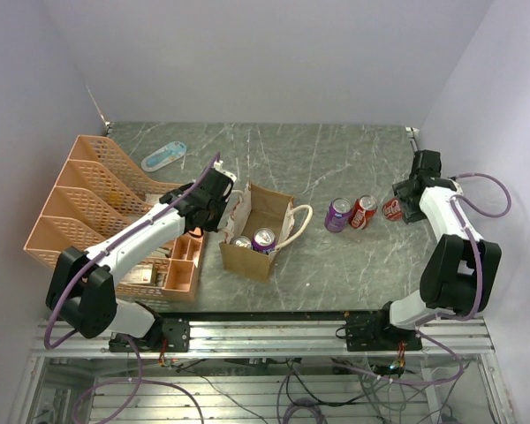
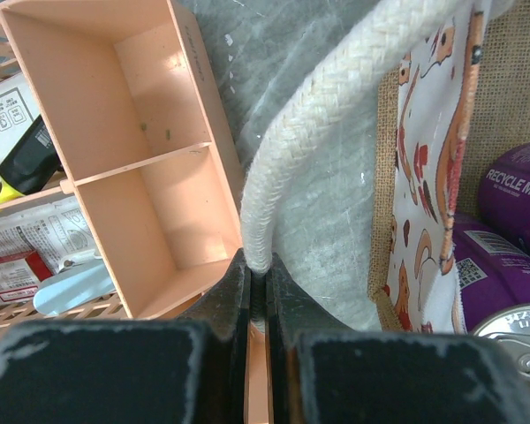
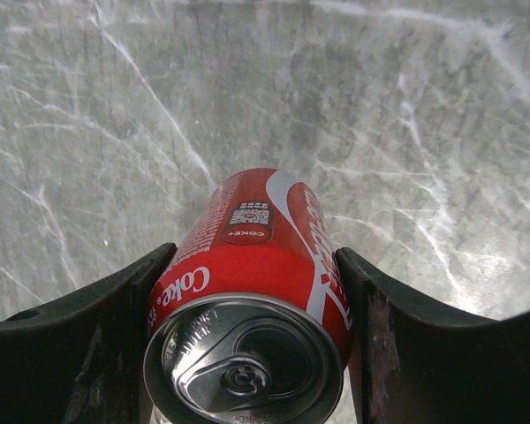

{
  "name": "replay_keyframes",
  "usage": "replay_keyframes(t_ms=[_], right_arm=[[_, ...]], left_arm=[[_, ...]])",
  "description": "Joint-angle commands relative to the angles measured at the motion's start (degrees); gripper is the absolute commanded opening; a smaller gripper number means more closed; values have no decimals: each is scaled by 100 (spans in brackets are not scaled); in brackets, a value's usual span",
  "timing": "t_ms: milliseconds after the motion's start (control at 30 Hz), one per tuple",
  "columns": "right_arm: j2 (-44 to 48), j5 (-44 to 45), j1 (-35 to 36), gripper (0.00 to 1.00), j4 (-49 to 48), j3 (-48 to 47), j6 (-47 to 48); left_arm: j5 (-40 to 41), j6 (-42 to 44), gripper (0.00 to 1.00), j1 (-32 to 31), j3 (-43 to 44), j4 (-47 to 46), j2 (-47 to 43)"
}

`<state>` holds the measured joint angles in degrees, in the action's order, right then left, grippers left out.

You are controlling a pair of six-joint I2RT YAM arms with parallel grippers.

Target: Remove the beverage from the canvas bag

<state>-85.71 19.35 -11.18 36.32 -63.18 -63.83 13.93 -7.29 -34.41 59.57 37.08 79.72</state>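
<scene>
Left gripper (image 2: 257, 265) clenched on the rope handle (image 2: 336, 97) of the canvas bag (image 1: 247, 261).
Right gripper (image 3: 254, 254) grasps a red Coke can (image 3: 274, 221), well apart from the canvas bag.

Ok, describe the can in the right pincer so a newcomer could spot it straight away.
Start at the grey marble table and look right of the canvas bag, where three cans sit in a short row. It is the rightmost, a red Coke can, beside another red can and a purple can. Only this one sits between the right pincer fingers.
</scene>
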Motion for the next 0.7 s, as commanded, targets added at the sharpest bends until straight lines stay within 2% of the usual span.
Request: replay_keyframes(t_ms=[0, 333, 667], right_arm=[[-189, -497, -21, 0, -492, 34, -61], [-533, -322, 264, 0, -667, 79, 245], [-516, 283, 645, 0, -514, 88, 122]], left_arm=[[-129, 40, 7, -48, 165, -87, -80], [-123, 39, 7, -47, 173, -78, -51], [-121, 36, 7, -48, 160, -78, -45]])
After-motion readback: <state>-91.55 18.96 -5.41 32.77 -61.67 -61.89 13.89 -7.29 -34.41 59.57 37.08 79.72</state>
